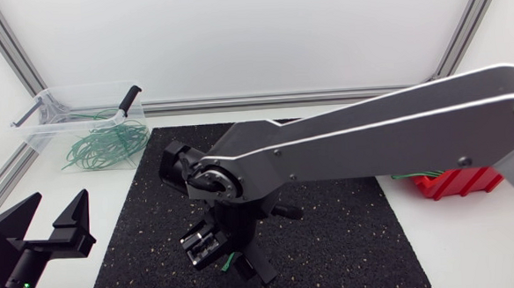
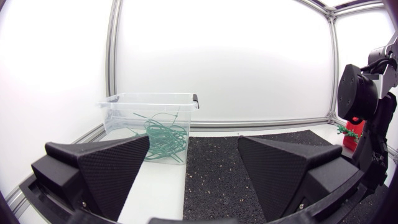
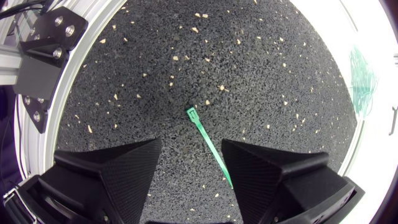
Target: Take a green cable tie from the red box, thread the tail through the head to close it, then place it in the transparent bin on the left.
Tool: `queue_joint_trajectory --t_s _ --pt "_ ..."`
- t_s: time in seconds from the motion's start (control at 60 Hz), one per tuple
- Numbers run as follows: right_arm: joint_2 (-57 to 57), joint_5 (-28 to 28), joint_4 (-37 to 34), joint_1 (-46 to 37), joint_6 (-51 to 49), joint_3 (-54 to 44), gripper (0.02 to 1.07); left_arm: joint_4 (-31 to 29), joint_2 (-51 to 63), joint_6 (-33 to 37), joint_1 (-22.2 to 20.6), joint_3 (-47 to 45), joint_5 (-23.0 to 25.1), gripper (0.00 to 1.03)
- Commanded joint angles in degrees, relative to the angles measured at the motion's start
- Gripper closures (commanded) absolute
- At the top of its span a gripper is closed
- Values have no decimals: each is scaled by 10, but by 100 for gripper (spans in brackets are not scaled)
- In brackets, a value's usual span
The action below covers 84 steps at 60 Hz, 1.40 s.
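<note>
Green cable tie (image 3: 208,144) lay flat and open on the speckled black mat (image 3: 249,62), not yet threaded. Its head pointed away from the right gripper (image 3: 191,140) and its tail ran back to the inner edge of one finger. That gripper's two broad fingers stood apart above the mat with the tie between them, and neither clamped it; whether the tail touched the finger could not be told. The likely trouble was the pickup. The tie was thin and lay flush on the mat, so wide fingers closing from above might skid over it, push it sideways, or catch only the tail and leave the head drooping out of line for threading. The left gripper (image 1: 59,197) waited at the mat's near left corner, fingers spread wide and empty, well apart from the tie. Behind it, the transparent bin (image 1: 87,87) sat at the far left and held a loose heap of green ties (image 1: 107,143). The red box (image 1: 457,184) stood off the mat's right side, partly hidden by the right arm (image 1: 371,129). That arm lay across the mat and would crowd any meeting of the two grippers.
</note>
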Motion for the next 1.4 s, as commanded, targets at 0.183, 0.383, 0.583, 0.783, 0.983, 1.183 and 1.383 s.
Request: queue_joint_trajectory --t_s 0.183,0.383,0.583,0.783,0.983,1.183,1.383 --pt "30 2 14 15 -18 12 44 -10 -5 -5 2 -23 -2 4" --pt "46 0 18 23 -18 20 48 -10 -5 -6 3 -23 -2 4" --pt "59 -2 26 25 -17 24 48 -10 -5 -6 3 -23 -2 4" --pt "69 -3 24 24 -18 35 54 -11 -5 -5 3 -23 -2 4" --pt "82 -3 18 21 -18 41 57 -11 -5 -5 3 -23 -2 4" --pt "88 -3 10 20 -18 45 66 -11 -5 -5 3 -23 -2 4" --pt "92 -2 8 19 -18 48 80 -11 -5 -6 3 -23 -2 4"
